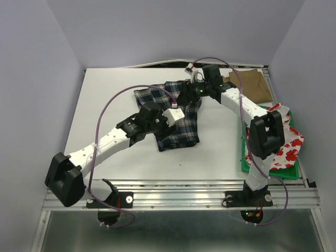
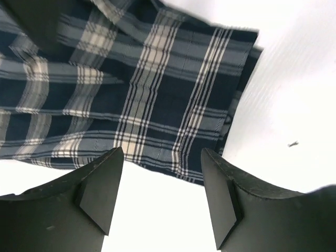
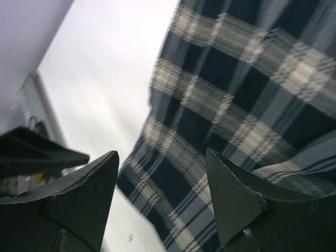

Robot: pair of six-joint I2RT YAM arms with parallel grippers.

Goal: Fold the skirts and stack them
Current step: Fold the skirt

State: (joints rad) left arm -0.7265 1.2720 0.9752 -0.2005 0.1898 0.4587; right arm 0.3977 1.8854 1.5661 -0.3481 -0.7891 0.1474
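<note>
The navy-and-white plaid skirt (image 1: 181,134) lies partly folded mid-table. My left gripper (image 1: 182,111) hovers over its middle and my right gripper (image 1: 189,94) over its far part. In the left wrist view the gripper (image 2: 163,157) is open with the plaid skirt's (image 2: 157,89) edge reaching in between the fingertips and bare white table below it. The right gripper (image 3: 163,157) is open above the plaid cloth (image 3: 236,105), holding nothing. The tan-brown skirt (image 1: 257,84) lies at the back right. The white skirt with red flowers (image 1: 286,144) sits in the tray.
A green plastic tray (image 1: 244,157) stands at the right edge under the flowered skirt, beside the right arm's elbow (image 1: 265,134). Purple cables loop over both arms. A metal rail (image 1: 184,191) runs along the near edge.
</note>
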